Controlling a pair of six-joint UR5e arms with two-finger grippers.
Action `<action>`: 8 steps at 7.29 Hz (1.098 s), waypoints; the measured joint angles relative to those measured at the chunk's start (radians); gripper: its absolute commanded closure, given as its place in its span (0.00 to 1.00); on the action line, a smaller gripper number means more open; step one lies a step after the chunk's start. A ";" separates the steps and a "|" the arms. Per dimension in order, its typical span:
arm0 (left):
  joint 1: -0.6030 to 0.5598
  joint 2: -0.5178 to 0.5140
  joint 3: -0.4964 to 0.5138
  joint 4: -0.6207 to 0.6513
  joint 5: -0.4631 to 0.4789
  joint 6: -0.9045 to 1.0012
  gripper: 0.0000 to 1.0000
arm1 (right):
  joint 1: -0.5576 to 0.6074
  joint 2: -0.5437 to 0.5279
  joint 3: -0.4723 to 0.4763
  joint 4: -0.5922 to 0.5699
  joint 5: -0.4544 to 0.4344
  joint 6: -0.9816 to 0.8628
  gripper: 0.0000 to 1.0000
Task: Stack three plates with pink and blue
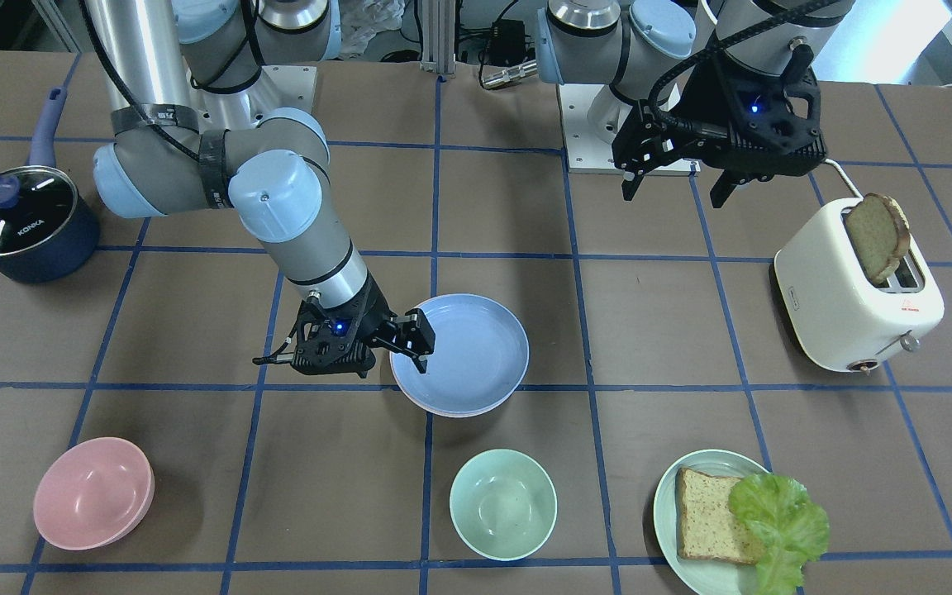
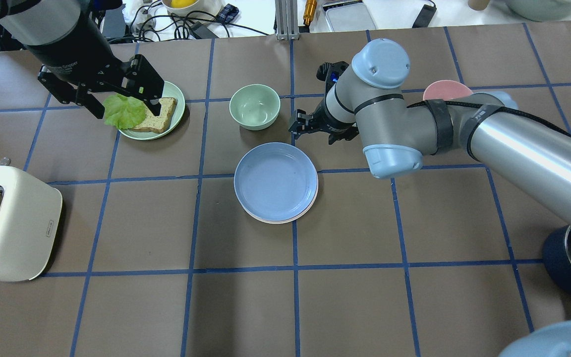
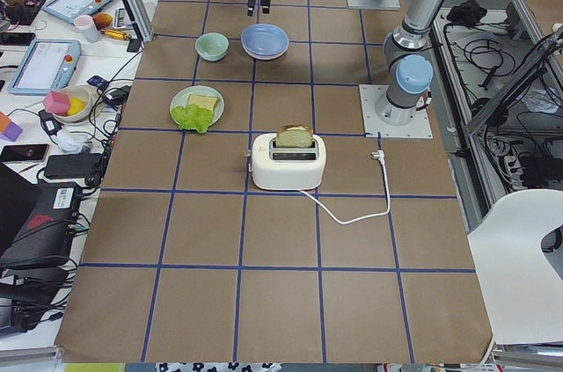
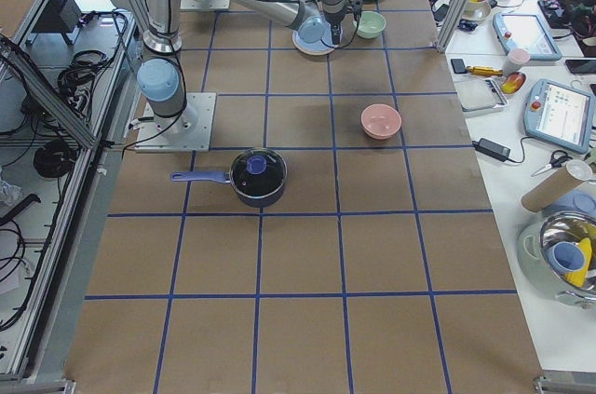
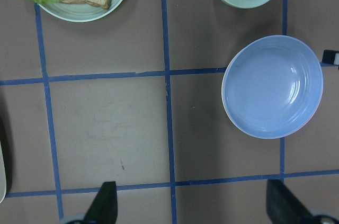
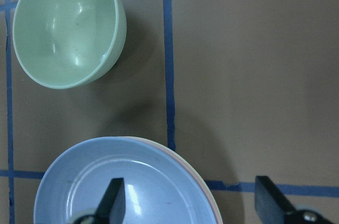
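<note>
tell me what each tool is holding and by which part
Nothing is held. Both the right tool and the left tool are open and empty; the blue plate lies ungripped.

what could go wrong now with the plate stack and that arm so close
The right gripper is open with its fingers well above the blue plate, near its rim; moving sideways once lowered might drag it off the pink plate beneath. The green bowl sits close by, so a low, wide swing could knock it.

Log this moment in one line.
light blue round plastic plate on pale pink plate | right gripper open | left gripper open
</note>
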 measured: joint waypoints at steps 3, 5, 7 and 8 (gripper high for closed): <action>0.000 0.000 0.000 0.000 0.000 0.000 0.00 | -0.062 -0.008 -0.180 0.193 -0.051 -0.199 0.13; 0.000 0.000 0.000 0.000 0.000 0.000 0.00 | -0.104 -0.009 -0.266 0.245 -0.095 -0.352 0.13; 0.000 0.000 0.000 0.000 0.000 0.000 0.00 | -0.141 -0.010 -0.310 0.279 -0.128 -0.443 0.13; 0.000 0.000 0.001 0.000 0.000 0.000 0.00 | -0.153 -0.010 -0.340 0.342 -0.154 -0.482 0.14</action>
